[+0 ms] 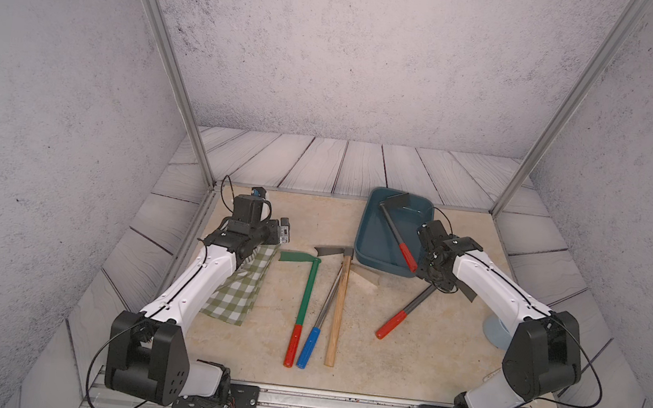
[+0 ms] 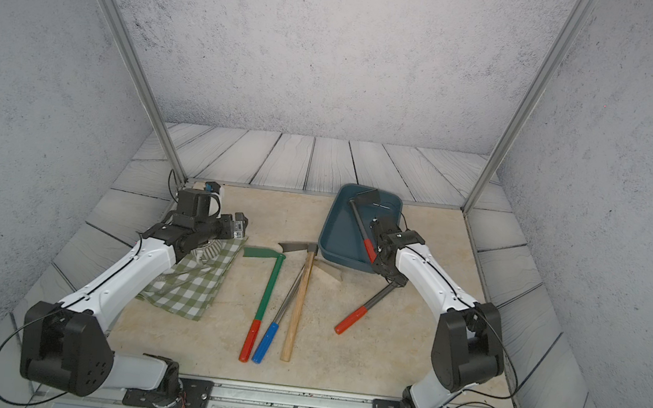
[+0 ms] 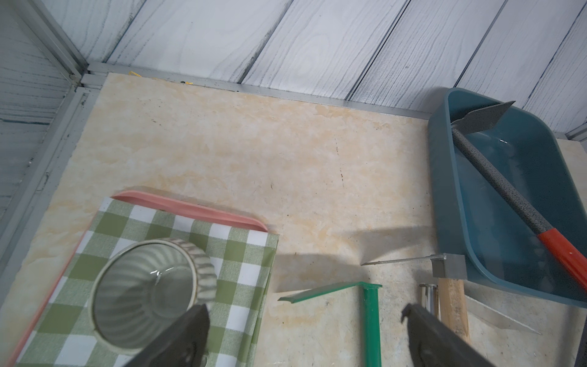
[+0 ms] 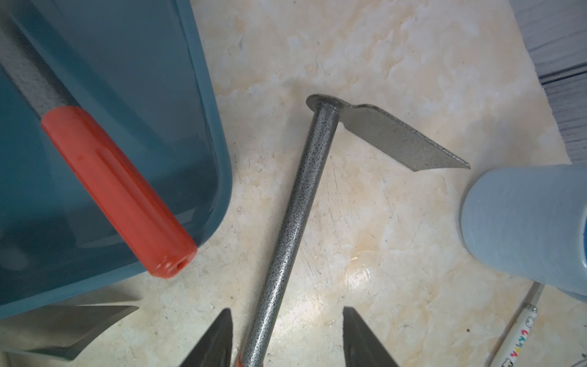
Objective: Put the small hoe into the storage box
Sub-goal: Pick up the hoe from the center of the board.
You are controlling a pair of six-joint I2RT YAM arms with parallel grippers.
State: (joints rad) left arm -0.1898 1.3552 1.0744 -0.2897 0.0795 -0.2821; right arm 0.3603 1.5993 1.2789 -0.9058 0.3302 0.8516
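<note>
A small hoe (image 1: pixel 419 302) with a grey speckled shaft (image 4: pixel 298 203), flat blade (image 4: pixel 400 139) and red grip (image 2: pixel 351 320) lies on the table just in front of the teal storage box (image 1: pixel 363 234). My right gripper (image 4: pixel 286 309) hangs low over its shaft, open, one finger on each side with gaps to the metal. Another like hoe (image 1: pixel 393 225) lies inside the box, its red grip (image 4: pixel 117 190) sticking out over the front rim. My left gripper (image 3: pixel 305 308) is wide open over the table's left side, holding nothing.
A green hoe (image 1: pixel 309 287), a blue-gripped tool (image 1: pixel 309 345) and a wooden-handled hoe (image 1: pixel 339 307) lie side by side mid-table. At the left are a checked cloth (image 1: pixel 242 287), a ribbed bowl (image 3: pixel 149 292) and a pink tray (image 3: pixel 190 206). A light blue cup (image 4: pixel 524 222) and a pen (image 4: pixel 517 336) lie near my right arm.
</note>
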